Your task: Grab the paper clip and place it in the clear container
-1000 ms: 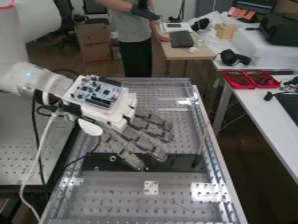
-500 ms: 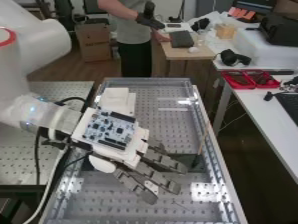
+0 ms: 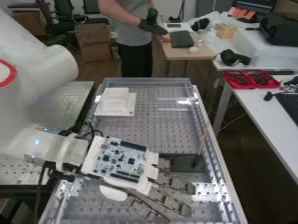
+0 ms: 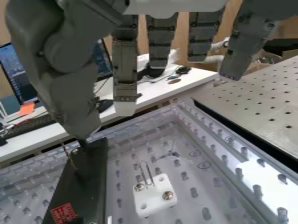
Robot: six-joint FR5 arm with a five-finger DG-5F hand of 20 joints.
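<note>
In the high view, the hand [image 3: 165,199] is over the near part of the clear-walled tray [image 3: 223,170], its fingers extended and spread toward the right. The wrist view has the hand [image 4: 125,65] with long, fairly straight fingers and its thumb hanging above the tray [image 4: 223,152], nothing between them. Below the fingertips, a thin wire loop like a paper clip [image 4: 145,172] rises beside a small white block [image 4: 154,200] with two brass screws. The loop stands apart from the hand; whether it touches the block I cannot tell.
A dark bar [image 3: 183,162] crosses the tray, partly under the hand, with a thin brown stick [image 3: 202,140] by its right end. A white square piece [image 3: 115,102] lies at the tray's far left. Red bins [image 3: 249,79] sit on the side table.
The hand has moved from above the dark bar toward the tray's near end, now covering the small white block. The white square piece at the far left has come into view.
</note>
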